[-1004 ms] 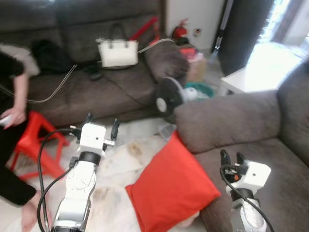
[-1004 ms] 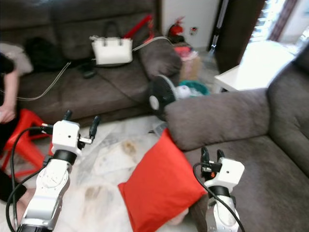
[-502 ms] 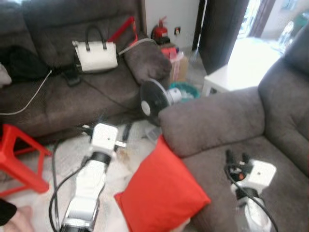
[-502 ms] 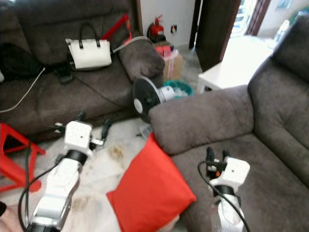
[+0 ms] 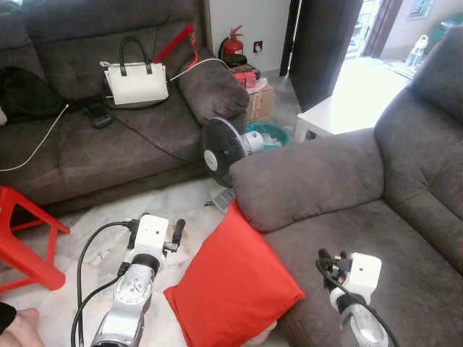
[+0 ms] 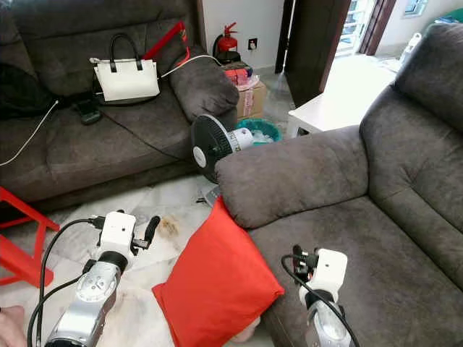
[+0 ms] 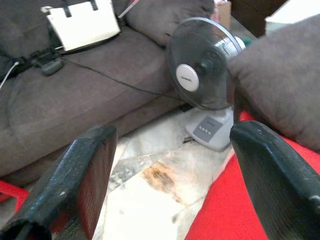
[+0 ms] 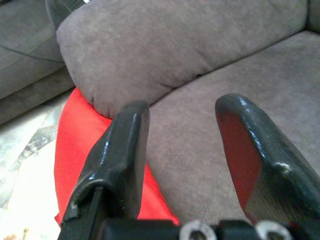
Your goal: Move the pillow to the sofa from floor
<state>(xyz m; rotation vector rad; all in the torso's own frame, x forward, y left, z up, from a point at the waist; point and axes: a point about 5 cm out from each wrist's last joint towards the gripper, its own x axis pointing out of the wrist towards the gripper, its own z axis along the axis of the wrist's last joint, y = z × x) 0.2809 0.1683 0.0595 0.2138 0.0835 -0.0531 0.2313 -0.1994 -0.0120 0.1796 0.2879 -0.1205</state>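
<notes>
1. My left gripper (image 5: 155,230) is up over the floor, just left of the red pillow (image 5: 235,283), fingers spread wide and empty. From its wrist cam I can see the pillow's edge right next to one finger, with the standing fan (image 7: 202,85) further off behind it.

2. The pillow's on the floor, propped against the front of the near sofa (image 5: 347,181), its top corner tucked under the armrest (image 6: 289,177). So I think it'll want pulling left and out a bit before lifting, or it'll snag.

3. I reckon it's a two-gripper job: it's big and floppy, and a one-sided pinch would probably let it droop and drag.

4. My right gripper (image 6: 301,259) sits low above the sofa seat, just right of the pillow, fingers parted with nothing in them. I'd bring it down to the pillow's right edge.

5. Then lift and drop it on the seat cushion (image 5: 405,238). I'd keep clear of the fan.
</notes>
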